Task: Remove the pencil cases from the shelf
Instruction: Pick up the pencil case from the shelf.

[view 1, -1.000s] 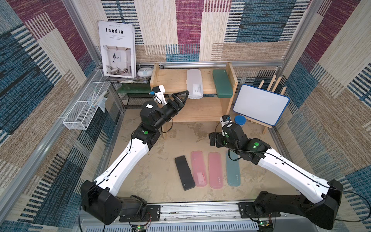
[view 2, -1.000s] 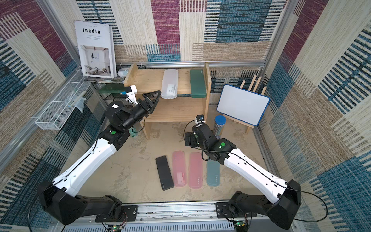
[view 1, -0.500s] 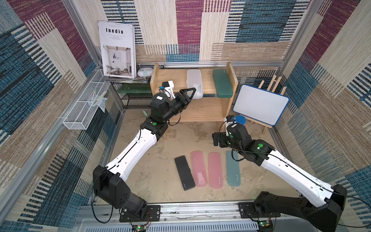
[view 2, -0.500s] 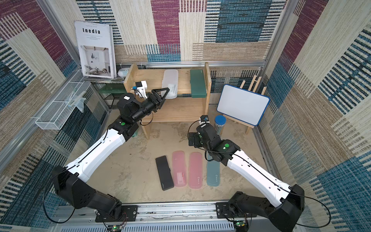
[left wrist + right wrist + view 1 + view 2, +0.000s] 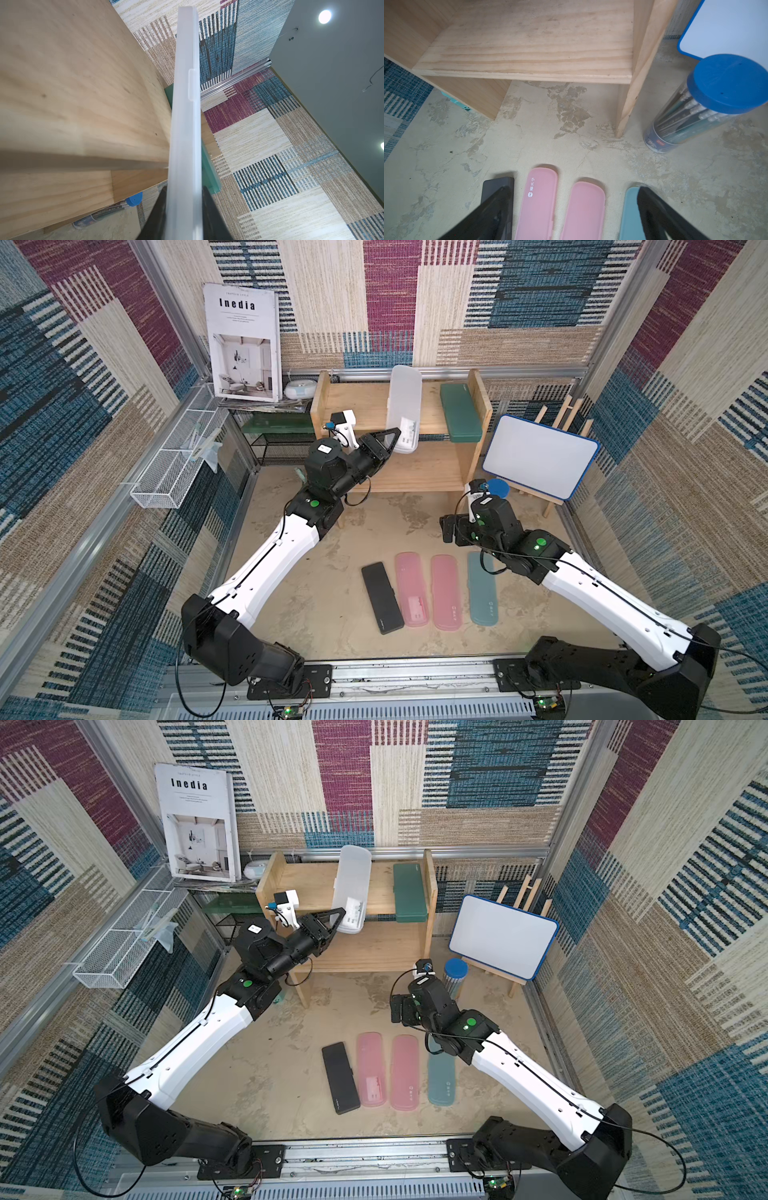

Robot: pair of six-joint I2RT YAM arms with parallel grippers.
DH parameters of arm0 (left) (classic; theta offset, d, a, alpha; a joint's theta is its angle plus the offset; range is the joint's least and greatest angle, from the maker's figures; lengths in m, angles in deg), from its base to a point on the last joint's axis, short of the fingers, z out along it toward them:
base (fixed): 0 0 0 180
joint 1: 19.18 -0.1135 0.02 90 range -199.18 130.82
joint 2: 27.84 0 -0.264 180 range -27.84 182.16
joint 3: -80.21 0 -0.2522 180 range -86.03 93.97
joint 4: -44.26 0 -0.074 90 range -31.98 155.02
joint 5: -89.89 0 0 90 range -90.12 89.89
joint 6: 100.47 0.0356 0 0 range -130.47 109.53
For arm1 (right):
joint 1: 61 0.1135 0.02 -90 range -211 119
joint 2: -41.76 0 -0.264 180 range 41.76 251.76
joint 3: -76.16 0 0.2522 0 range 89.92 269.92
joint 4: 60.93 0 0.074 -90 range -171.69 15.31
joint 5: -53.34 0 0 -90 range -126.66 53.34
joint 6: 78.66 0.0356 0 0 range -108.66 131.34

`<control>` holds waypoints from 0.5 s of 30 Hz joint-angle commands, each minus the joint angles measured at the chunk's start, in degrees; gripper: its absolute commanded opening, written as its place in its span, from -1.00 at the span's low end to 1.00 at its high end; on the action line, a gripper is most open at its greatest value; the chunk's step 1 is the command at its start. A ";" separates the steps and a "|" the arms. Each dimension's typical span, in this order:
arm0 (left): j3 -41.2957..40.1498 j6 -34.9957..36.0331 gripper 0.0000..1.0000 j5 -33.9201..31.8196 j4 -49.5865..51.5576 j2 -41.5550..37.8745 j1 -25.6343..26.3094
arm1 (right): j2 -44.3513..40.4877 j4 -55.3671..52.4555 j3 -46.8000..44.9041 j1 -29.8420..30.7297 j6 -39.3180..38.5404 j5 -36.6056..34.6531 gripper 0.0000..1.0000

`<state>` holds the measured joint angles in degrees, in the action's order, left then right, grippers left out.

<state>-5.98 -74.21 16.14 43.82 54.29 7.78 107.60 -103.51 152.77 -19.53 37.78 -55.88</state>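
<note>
Holding the white case (image 5: 403, 406) by its near end, the left gripper (image 5: 395, 436) is closed tight on it at the front of the shelf (image 5: 360, 404). In the left wrist view the case (image 5: 185, 124) is seen edge-on between the two dark fingers (image 5: 155, 220), and it runs along the top board away from the camera. The near end sticks out past the front edge of the top tier; if the far end touches the board, I cannot tell. The green case (image 5: 459, 412) lies flat on the same tier, near the right side plank and apart from the white one. The right gripper (image 5: 573, 191) hangs low over the floor in front of the shelf, its jaws wide and holding nothing. Below it, four cases lie side by side on the floor: a black case (image 5: 382, 597), a pink case (image 5: 411, 589), a second pink case (image 5: 446, 591) and a teal case (image 5: 484, 597). A pencil tube (image 5: 708, 99) stands just beside the shelf's right plank.
</note>
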 commanded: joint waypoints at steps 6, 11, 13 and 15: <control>-13.26 19.14 -0.70 -9.13 2.99 -13.35 0.98 | -1.19 3.86 5.99 0.32 2.54 12.39 0.99; -28.32 31.13 -0.69 -15.03 0.66 -25.89 3.42 | 1.78 6.66 14.30 4.20 4.73 17.75 0.99; -32.60 33.74 -0.69 -16.89 0.80 -30.27 4.14 | 3.93 8.63 16.91 5.23 5.37 20.10 0.99; -35.92 35.33 -0.68 -18.42 1.83 -34.47 4.84 | 7.17 10.08 19.80 6.13 5.89 22.02 0.99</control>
<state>-38.72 -45.69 3.15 43.80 23.38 12.00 111.97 -97.08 169.97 -14.13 42.04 -38.40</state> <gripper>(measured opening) 0.247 0.996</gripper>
